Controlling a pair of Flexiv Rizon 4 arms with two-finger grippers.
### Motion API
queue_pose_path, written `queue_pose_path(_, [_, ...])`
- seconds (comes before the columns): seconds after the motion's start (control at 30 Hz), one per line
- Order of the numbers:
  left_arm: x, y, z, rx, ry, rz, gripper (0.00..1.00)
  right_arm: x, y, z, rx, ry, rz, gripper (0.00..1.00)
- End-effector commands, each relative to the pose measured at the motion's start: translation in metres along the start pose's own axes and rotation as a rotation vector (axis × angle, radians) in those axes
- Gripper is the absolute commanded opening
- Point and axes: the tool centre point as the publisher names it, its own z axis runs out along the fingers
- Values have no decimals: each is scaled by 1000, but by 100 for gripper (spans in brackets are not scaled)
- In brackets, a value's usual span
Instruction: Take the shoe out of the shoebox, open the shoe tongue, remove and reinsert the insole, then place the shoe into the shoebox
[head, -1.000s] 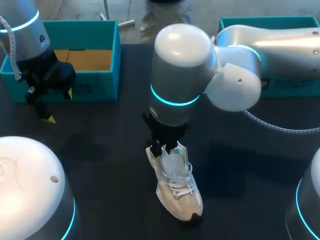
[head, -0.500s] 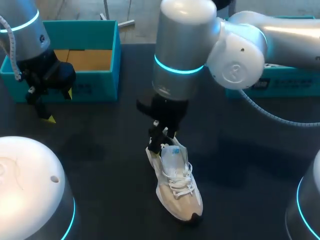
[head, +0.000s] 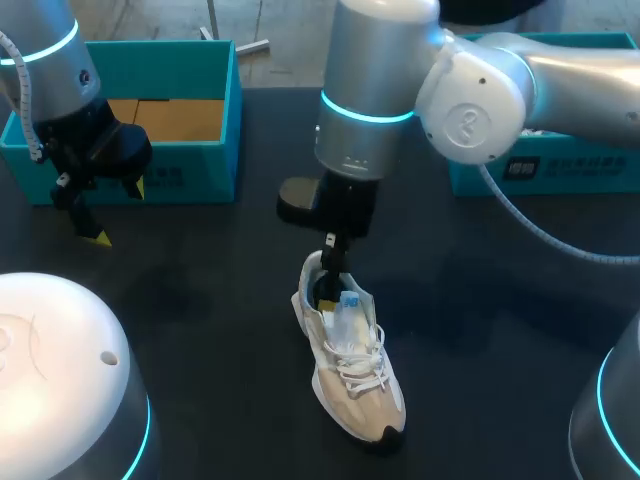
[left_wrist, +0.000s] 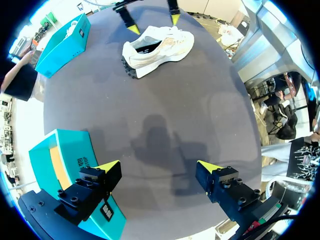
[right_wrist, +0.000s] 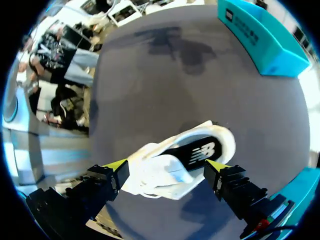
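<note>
Since 1 s ago my R gripper (right_wrist: 166, 164) opens over shoe (head: 355, 375), fingers now spread just above its heel opening. Shoe stands on table (head: 200, 300), well apart from box (head: 190, 178); my L gripper (left_wrist: 157, 166) is spread, empty, beside box.

The light is even and soft, and it comes from above. The dark table (head: 200, 300) gives back almost no glare, so the white shoe (head: 352, 372) looks very bright against it. In the head view a faint, wide shadow lies on the table to the right of the shoe, and the glossy right arm (head: 470, 95) carries pale highlights. In the left wrist view soft grey shadows overlap on the table ahead of the left gripper (left_wrist: 158, 166).
</note>
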Motion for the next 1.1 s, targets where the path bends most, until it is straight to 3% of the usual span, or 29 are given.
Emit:
queue_pose_path(0.03, [0,0,0,-3,0,-1,100,-7,22,-9,135,-82,-61,100])
queue_pose_path(0.27, [0,0,0,-3,0,-1,100,-21,29,-15,175,-167,-137,100])
queue_pose_path(0.47, [0,0,0,-3,0,-1,100,-49,29,0,211,-182,-216,100])
queue_pose_path(0.6, [0,0,0,-3,0,-1,100,-64,25,8,183,-184,-233,100])
queue_pose_path(1.1, [0,0,0,-3,0,-1,100,-84,10,33,165,-181,-274,100])
